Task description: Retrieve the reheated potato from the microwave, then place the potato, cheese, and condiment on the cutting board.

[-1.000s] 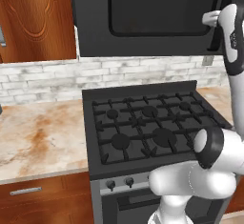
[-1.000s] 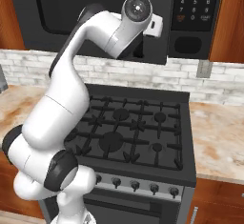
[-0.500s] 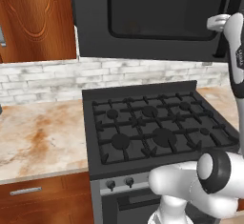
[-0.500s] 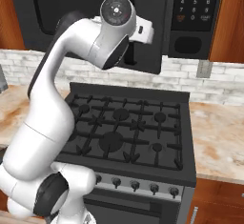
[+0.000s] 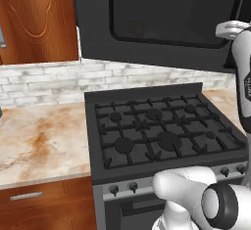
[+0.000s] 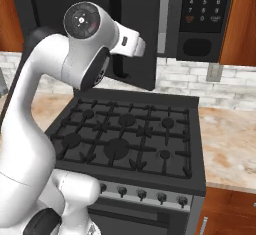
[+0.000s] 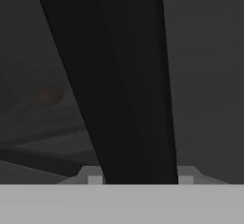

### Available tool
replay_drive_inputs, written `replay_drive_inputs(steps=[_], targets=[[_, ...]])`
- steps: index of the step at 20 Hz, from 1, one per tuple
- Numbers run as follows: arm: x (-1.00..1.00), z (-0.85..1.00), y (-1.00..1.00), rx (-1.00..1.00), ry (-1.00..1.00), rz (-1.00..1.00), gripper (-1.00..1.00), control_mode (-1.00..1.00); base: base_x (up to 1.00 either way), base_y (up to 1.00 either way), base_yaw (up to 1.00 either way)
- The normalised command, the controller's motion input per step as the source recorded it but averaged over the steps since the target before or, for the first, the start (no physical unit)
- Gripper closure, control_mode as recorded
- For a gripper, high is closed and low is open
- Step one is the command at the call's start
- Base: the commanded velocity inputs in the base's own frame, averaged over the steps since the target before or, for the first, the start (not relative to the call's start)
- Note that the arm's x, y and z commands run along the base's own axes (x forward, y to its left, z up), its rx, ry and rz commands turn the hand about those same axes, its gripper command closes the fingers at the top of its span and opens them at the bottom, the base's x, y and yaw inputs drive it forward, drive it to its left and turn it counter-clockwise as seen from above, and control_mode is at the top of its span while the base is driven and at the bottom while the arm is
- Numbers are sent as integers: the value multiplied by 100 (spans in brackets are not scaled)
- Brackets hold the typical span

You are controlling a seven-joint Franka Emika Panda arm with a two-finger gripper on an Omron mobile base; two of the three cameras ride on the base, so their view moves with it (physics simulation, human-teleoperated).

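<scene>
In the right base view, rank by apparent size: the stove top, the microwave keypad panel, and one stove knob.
1. stove top, largest by far.
2. microwave keypad panel, clearly smaller, though it sits farther from the camera.
3. stove knob, smallest.

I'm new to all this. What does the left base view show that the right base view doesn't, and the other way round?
Left base view: a wooden cabinet door beside the microwave, the left counter and a drawer pull under it. Right base view: the keypad, the microwave door swung partly open with its dark handle, a wall outlet and the right counter. Shared: the black gas stove, the brick backsplash and the white arm.
</scene>
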Motion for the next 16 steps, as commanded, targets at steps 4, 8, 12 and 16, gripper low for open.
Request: replay_drive_inputs(steps=[4,8,12,16], targets=[[-64,0,40,0,0,-4,100,-100,0,0,0],[-62,0,41,0,0,-4,100,-100,0,0,0],[-56,0,43,0,0,-5,100,-100,0,0,0],[-28,-1,39,0,2,-3,100,-100,0,0,0]])
